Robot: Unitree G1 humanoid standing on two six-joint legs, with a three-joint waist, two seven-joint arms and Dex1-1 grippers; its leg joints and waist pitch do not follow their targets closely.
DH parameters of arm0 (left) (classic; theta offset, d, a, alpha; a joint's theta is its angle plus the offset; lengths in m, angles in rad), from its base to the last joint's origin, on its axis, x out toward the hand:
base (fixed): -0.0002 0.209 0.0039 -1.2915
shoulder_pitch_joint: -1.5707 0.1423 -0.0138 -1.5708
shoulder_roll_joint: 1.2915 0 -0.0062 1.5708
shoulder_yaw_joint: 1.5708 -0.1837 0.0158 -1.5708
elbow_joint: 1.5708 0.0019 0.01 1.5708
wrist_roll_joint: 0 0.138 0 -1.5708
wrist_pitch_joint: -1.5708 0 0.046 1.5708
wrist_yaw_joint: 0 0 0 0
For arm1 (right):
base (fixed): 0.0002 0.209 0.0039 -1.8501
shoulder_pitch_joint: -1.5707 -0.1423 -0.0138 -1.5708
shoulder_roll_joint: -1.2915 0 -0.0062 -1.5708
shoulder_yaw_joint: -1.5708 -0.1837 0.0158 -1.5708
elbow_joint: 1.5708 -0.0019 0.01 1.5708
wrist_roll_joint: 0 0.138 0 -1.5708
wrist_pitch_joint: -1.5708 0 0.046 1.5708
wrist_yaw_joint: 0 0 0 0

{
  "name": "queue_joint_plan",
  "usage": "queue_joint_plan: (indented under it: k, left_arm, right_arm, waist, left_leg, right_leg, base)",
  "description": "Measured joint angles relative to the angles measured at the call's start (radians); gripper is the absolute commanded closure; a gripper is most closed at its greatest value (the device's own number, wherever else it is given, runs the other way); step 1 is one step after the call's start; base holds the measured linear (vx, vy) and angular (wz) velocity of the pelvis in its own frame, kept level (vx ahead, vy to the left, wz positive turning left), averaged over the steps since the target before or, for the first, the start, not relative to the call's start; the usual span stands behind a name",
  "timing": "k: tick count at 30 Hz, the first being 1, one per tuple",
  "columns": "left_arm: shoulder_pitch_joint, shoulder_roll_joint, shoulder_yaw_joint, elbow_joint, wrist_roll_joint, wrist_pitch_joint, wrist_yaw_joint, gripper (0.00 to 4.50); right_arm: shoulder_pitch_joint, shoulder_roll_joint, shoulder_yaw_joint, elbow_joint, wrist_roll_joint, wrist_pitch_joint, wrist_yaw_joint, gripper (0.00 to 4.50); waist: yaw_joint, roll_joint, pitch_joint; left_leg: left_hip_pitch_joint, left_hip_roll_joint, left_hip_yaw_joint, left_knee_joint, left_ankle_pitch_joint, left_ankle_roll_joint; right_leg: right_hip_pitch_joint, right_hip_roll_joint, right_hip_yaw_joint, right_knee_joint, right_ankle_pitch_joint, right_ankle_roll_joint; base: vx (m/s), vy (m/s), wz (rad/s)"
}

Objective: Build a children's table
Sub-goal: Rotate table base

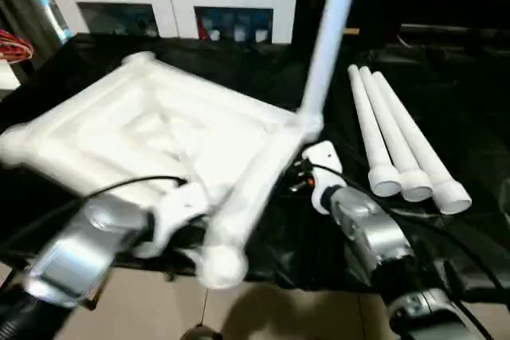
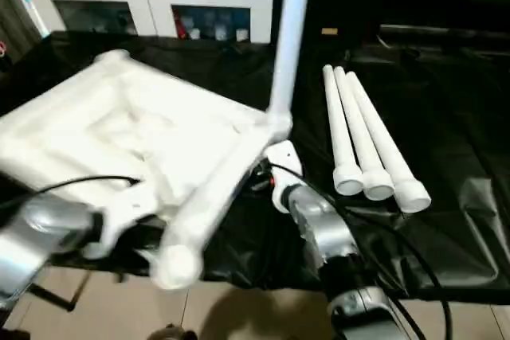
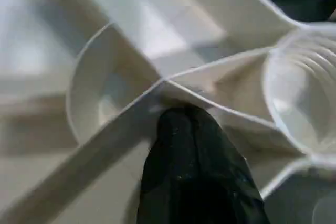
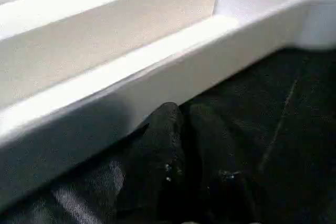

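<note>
Tabletop point(image 1: 151, 141) lies underside-up, tilted on the black-covered table point(image 1: 470, 117), one leg point(image 1: 327, 37) standing in its far right corner socket; left end effector point(image 3: 191, 166) grips a rib, turning the tabletop; right end effector point(image 4: 184, 150), fingers together, rests beside the rim; three legs point(image 1: 398, 149) wait nearby

Spare legs point(image 1: 402, 145) right of tabletop point(image 1: 151, 137) (well apart).
</note>
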Motion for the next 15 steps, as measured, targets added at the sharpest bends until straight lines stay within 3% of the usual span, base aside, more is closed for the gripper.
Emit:
queue_joint_plan:
  k: [1,4,9,15]
  left_arm:
    - [-0.013,-0.027,-0.007,0.014,0.0,-0.003,0.009,4.5]
    - [-0.061,-0.1,-0.023,0.079,0.006,-0.033,0.061,4.5]
    - [-0.173,-0.25,-0.024,0.316,0.062,-0.156,0.24,4.5]
    - [-0.247,-0.294,-0.005,0.505,0.127,-0.292,0.422,4.5]
  right_arm:
    - [-0.007,0.002,0.0,0.012,-0.001,-0.005,0.0,4.43]
    - [-0.02,0.014,0.001,0.03,-0.002,-0.015,0.001,4.49]
    - [-0.025,0.012,0.001,0.048,-0.009,-0.035,0.001,4.49]
    - [0.011,-0.027,-0.033,-0.081,-0.004,-0.03,-0.023,4.49]
  waist:
    - [0.0,0.0,0.0]
    - [-0.005,-0.001,0.0]
    - [-0.003,0.001,0.001]
    - [-0.004,0.003,0.0]
  left_leg:
    - [0.0,0.0,0.0,0.0,0.0,0.0]
    - [-0.001,0.0,0.0,0.002,0.0,0.0]
    - [-0.001,0.0,-0.001,0.006,0.0,0.0]
    - [-0.002,0.0,-0.002,0.007,0.0,0.0]
  right_leg:
    - [0.0,0.0,0.0,0.0,0.0,0.0]
    - [0.0,0.0,0.0,0.002,0.0,0.0]
    - [0.0,0.0,0.0,0.005,0.001,0.001]
    - [-0.001,0.0,0.0,0.004,0.002,0.002]
  base:
    - [0.0,0.0,0.0]
    - [0.0,0.0,0.0]
    - [0.0,0.0,0.0]
    - [0.0,0.0,0.0]
